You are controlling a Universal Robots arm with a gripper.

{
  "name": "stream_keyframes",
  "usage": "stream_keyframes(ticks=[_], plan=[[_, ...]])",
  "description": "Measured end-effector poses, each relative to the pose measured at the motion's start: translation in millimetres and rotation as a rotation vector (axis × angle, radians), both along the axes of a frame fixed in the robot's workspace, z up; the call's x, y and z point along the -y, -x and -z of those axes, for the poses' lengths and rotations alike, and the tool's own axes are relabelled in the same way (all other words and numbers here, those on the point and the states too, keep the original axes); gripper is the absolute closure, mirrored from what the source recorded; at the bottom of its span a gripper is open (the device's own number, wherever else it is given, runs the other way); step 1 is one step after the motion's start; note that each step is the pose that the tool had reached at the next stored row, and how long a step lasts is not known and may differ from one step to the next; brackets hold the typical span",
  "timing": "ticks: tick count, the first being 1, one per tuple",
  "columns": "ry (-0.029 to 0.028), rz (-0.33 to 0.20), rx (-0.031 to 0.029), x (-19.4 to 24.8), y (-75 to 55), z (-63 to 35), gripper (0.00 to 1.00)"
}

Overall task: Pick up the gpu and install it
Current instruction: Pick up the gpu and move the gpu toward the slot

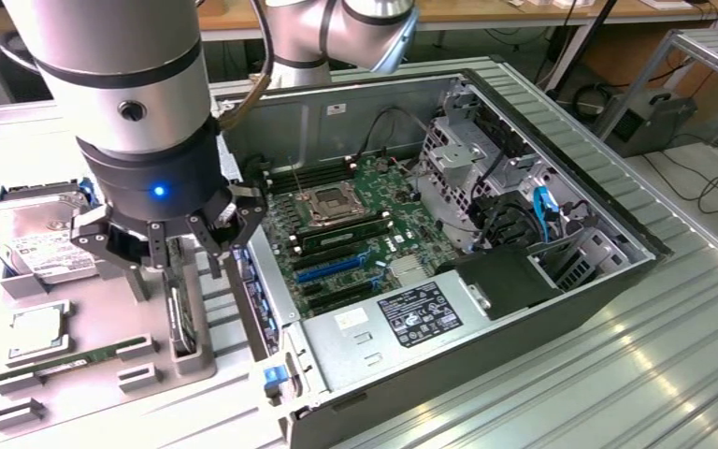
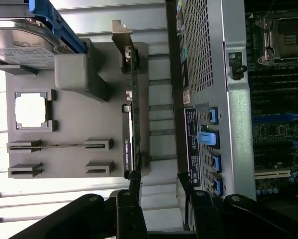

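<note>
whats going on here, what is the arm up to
A robot arm has its end effector open above a grey tray of computer parts, close to the gpu. The gpu stands on edge in its slot on the tray, and nothing is gripped. An open pc case lies beside the tray, and the gpu is not yet in it.
</note>
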State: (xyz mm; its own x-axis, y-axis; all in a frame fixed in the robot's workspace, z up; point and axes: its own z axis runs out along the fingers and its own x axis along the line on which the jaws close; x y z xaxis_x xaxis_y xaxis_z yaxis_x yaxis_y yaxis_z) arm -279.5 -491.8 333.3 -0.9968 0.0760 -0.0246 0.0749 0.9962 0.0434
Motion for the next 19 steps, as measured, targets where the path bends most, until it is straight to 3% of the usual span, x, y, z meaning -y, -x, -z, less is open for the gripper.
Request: stream_keyframes(ticks=[5,19], plan=[[0.0000,0.000,0.0000,-14.9,0.0,0.2,0.58],[0.0000,0.000,0.0000,-48.9,0.0,4.0,0.58]])
